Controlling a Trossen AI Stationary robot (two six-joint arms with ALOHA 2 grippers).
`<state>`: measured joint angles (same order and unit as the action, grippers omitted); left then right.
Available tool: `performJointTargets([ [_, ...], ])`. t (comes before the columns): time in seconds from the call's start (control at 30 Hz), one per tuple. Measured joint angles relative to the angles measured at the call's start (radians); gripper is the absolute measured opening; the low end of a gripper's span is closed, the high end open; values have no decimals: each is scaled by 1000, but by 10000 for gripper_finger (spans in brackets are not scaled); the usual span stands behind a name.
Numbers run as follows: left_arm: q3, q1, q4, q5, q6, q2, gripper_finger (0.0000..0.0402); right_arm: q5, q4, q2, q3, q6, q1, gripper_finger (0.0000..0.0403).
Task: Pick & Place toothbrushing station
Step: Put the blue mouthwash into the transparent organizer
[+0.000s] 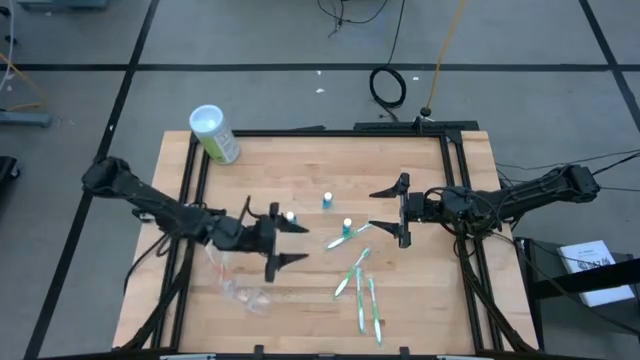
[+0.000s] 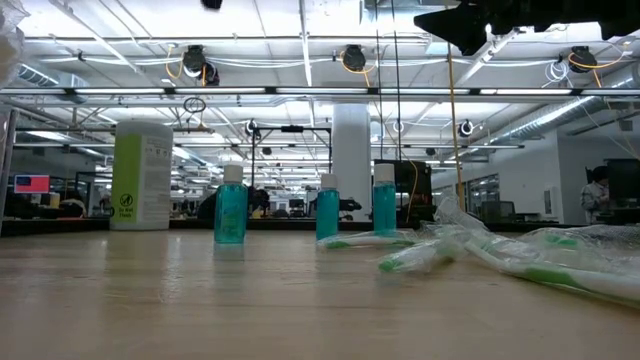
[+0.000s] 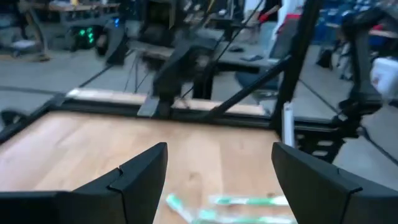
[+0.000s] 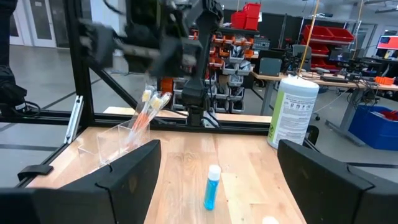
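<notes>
High view showed both the left gripper (image 1: 277,238) and right gripper (image 1: 399,210) spread wide and empty, toothbrushes (image 1: 358,285) scattered toward five o'clock, so a careless reach risked toppling the upright tubes (image 1: 326,201) between them.

Three tubes (image 2: 230,212) upright; toothbrushes (image 2: 440,252) lying beside — canister (image 2: 141,176) behind.

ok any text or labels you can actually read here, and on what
None can be read.
Green canister: lines of print on its label, too small to read.
Same canister in the low view: a round logo and print, too blurred.
White paper beside the table: print too small.
</notes>
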<state>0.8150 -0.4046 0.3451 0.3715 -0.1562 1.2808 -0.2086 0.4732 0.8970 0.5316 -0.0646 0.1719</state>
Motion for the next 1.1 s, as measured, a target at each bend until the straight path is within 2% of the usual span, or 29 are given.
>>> performJointTargets([
  [0.07,-57,28,-38,57,-30,-19,294,0,0,0,0,0,0,318],
  [0.2,-110,70,-212,277,-139,-70,294,0,-4,0,0,0,0,318],
  [0.3,-126,105,-347,321,-230,-78,294,-2,-5,0,0,-1,0,318],
  [0.37,-129,138,-394,290,-282,-73,294,-2,-5,0,0,-1,-1,318],
  [0.5,-129,209,-423,149,-317,-34,294,-9,0,0,0,-3,-2,318],
  [0.67,-128,265,-434,88,-287,30,294,-55,-6,0,0,-8,-2,318],
  [0.87,-126,298,-411,-57,-225,104,294,-53,-8,0,0,-8,-2,318],
  [1.1,-127,300,-427,-60,-155,140,294,-53,-8,0,0,-8,-2,318],
])
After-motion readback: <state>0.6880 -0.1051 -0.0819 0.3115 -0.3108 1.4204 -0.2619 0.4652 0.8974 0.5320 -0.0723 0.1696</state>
